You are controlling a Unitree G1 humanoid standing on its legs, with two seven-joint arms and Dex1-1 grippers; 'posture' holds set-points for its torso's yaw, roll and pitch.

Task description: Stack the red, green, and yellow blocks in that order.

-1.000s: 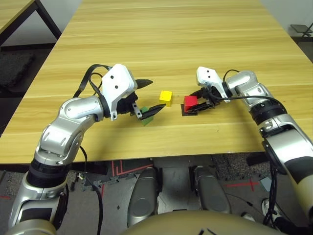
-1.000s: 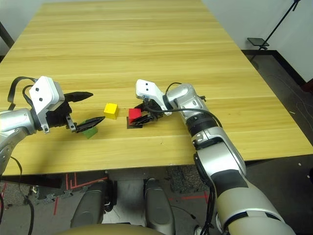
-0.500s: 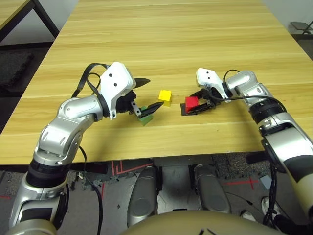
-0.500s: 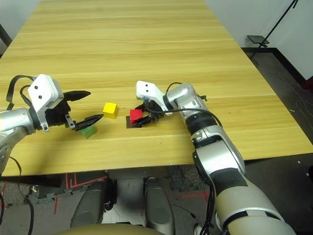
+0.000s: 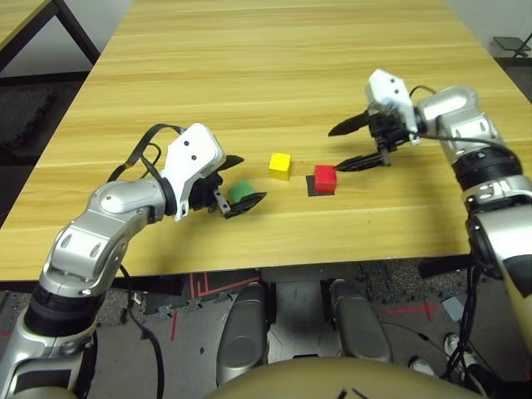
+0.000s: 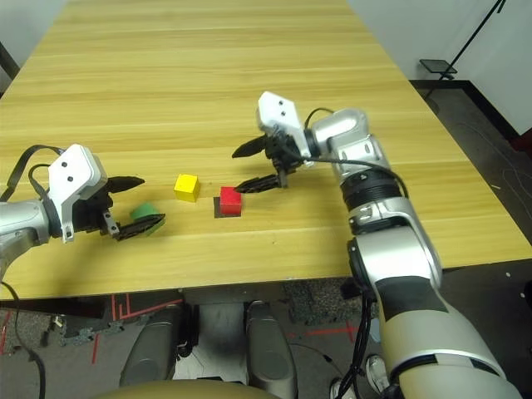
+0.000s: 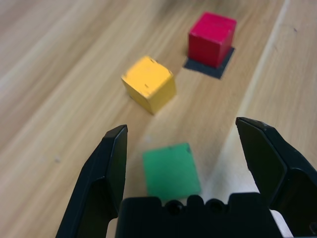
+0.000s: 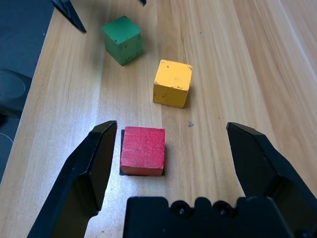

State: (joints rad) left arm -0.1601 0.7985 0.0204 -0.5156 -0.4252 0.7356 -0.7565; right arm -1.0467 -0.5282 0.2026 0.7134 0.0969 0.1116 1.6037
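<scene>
Likely light and stiff, the green block left of centre in the left eye view should suit a grip across opposite flat sides; both the left claw and right claw gape empty.

The wood-grained tabletop looks smooth with a soft sheen, while the forearms look like silvery metal.

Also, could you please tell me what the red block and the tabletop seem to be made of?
The red block looks like painted wood, with a fairly matte finish: its top is faintly scuffed and uneven in colour, though plastic isn't ruled out. The tabletop shows pale wood grain with a soft sheen, so it could be varnished wood or a wood-look laminate.
</scene>
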